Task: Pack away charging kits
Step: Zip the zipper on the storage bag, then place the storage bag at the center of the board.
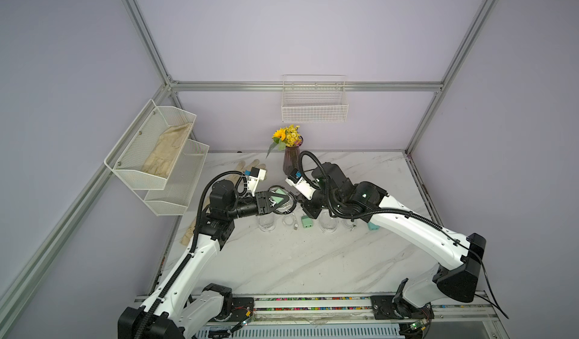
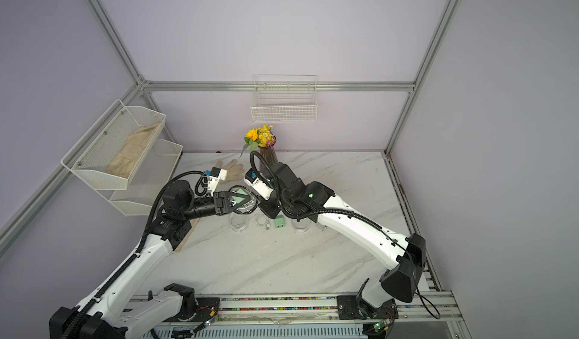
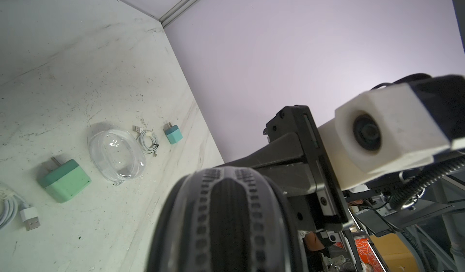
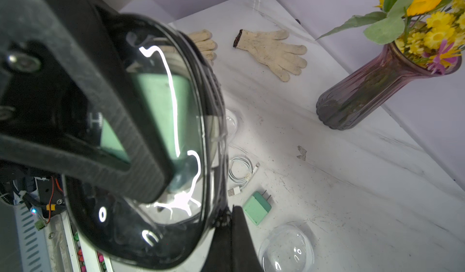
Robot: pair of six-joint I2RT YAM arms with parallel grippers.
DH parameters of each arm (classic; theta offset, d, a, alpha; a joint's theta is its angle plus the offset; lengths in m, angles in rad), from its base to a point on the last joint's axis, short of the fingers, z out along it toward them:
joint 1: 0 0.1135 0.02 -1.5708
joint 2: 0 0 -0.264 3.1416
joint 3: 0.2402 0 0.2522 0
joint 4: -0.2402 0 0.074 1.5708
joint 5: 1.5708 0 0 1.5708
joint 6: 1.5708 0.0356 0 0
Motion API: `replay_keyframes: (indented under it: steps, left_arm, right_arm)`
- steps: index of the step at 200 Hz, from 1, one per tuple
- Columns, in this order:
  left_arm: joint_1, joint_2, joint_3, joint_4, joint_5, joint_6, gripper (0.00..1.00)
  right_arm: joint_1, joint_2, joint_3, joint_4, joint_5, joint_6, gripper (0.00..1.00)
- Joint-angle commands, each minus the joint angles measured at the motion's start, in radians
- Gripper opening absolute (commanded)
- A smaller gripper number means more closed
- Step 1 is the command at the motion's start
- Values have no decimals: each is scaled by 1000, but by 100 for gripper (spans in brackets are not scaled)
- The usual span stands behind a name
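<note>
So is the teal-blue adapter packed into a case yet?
No, the teal-blue adapter lies bare on the table, next to a coiled white cable.

left arm (image 1: 194, 259) raised, reaching inward | left tool (image 1: 277, 201) clamped on case (image 1: 289, 200) | right arm (image 1: 416, 231) bent inward | right tool (image 1: 300, 206) closed

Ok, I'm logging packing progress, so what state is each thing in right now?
zip case: lifted, with packed adapter and packed cable inside
left gripper: closed on the zip case
right gripper: shut at its rim
mint adapter: loose on the table
coiled cable: loose beside it
teal adapter: loose on the table
second cable: coiled, loose
clear case: empty
other clear case: empty
</note>
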Motion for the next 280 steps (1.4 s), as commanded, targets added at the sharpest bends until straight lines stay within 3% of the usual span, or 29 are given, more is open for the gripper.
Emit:
replay_keyframes:
  steps: [1, 76, 146, 171, 175, 191, 199, 215, 251, 258, 262, 280]
  left_arm:
    - [-27, -11, 36, -130, 123, 96, 0]
    - [-73, -10, -8, -134, 106, 143, 0]
    - [-95, 43, -50, -48, 144, 134, 0]
    - [-90, 21, -26, -48, 79, 103, 0]
    - [-89, 16, -18, -65, 49, 102, 0]
    - [-89, -3, 16, -143, -141, 75, 0]
    - [-94, -16, 17, -173, -276, 40, 0]
    - [-143, -76, -26, -211, -582, -44, 0]
    - [-388, -162, -137, -188, -1219, -238, 0]
    - [-437, -159, -155, -189, -1318, -288, 0]
    - [-465, -154, -162, -189, -1365, -310, 1]
    - [-581, -93, -175, -239, -1566, -445, 1]
  right_arm:
    - [-30, -4, 69, 73, 165, -38, 0]
    - [-29, 63, 141, 95, 121, -91, 0]
    - [-28, 130, 200, 77, -3, -104, 0]
    - [-29, 148, 199, 42, 61, -70, 0]
    - [-28, 144, 188, 39, 82, -64, 0]
    - [-29, 111, 125, 34, 151, -32, 25]
    - [-29, 87, 90, 34, 177, -13, 35]
    - [-28, 31, 28, 40, 212, 25, 46]
    - [-31, -50, -62, 53, 232, 108, 55]
    - [-33, -59, -75, 61, 232, 124, 58]
    - [-35, -63, -82, 65, 230, 135, 65]
    - [-43, -78, -107, 81, 213, 176, 67]
